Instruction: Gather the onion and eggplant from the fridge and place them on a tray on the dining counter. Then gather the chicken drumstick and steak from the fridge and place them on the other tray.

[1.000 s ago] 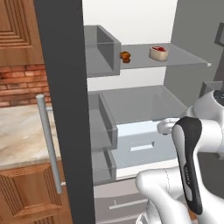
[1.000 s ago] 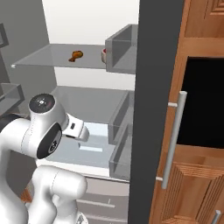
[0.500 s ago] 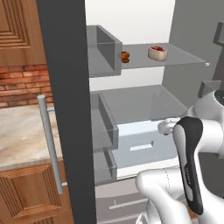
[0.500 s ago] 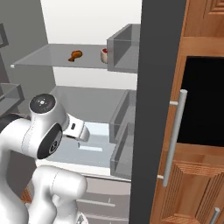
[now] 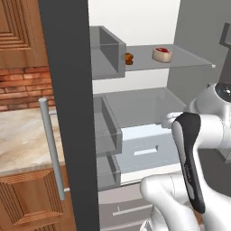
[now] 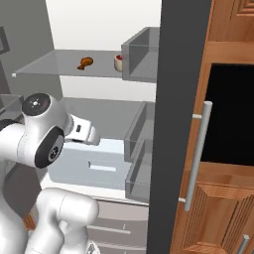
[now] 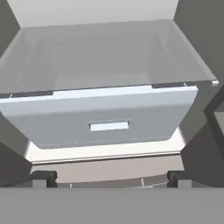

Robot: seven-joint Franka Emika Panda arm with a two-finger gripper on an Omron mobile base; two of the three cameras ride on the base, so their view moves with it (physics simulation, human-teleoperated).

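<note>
Claw (image 7: 109, 178) spread wide before the fridge (image 5: 149, 108) drawer (image 7: 105, 120) — no readable labels.

Even, flat rendered light; the fridge (image 5: 135, 27) back wall at 12 o'clock glows near-white. Soft shadows, slight blur, no glare.

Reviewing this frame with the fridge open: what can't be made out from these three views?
- Drawer contents: in the hand view its pale front panel hides the inside.
- Chicken drumstick and steak: too small on the upper shelf for detail.
- Door bins: frosted walls obscure their contents in both base views.
- Pincer: cut by the hand view's bottom edge, tips apart.
</note>
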